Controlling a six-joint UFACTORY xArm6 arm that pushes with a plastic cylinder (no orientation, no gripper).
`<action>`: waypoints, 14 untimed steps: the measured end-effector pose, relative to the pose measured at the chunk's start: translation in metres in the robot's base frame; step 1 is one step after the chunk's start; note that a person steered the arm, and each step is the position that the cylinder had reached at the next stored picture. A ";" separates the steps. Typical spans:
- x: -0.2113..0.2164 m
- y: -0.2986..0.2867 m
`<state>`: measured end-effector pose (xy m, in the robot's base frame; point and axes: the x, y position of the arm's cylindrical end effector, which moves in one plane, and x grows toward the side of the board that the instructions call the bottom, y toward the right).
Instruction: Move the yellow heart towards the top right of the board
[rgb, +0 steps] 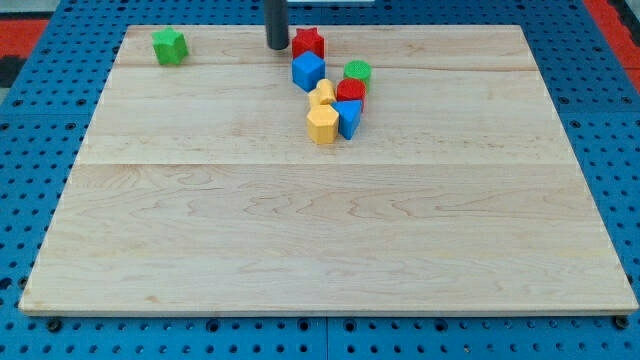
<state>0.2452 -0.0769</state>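
The yellow heart (322, 95) sits in the upper middle of the tabletop (300, 240), wedged inside a tight cluster. Its shape is hard to make out, because only a small part of it shows between its neighbours. Just above it, toward the view's top, is a blue cube (308, 71), touching or nearly touching it. Just below the heart is a yellow block (322, 125), six-sided as far as I can tell, pressed against it. On the heart's right are a red block (350, 91) and, below that, a blue block (349, 117), whose shapes I cannot settle. A green round block (357, 71) stands up and right of the heart, partly hidden behind the red block. A red star-like block (308, 43) lies further up from the heart, near the top edge.

My tip (277, 47) is up and left of the heart, just beside the red star's left side; whether it touches I cannot tell. The rod is cut off by the view's top. I have no hand that opens or closes, only this rod.

A green block (170, 46) stands well apart, far left of the heart. Right of the cluster the wood runs bare to the top right corner.
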 end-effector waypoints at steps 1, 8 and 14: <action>0.069 -0.001; 0.101 0.211; 0.029 0.183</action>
<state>0.2746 0.1062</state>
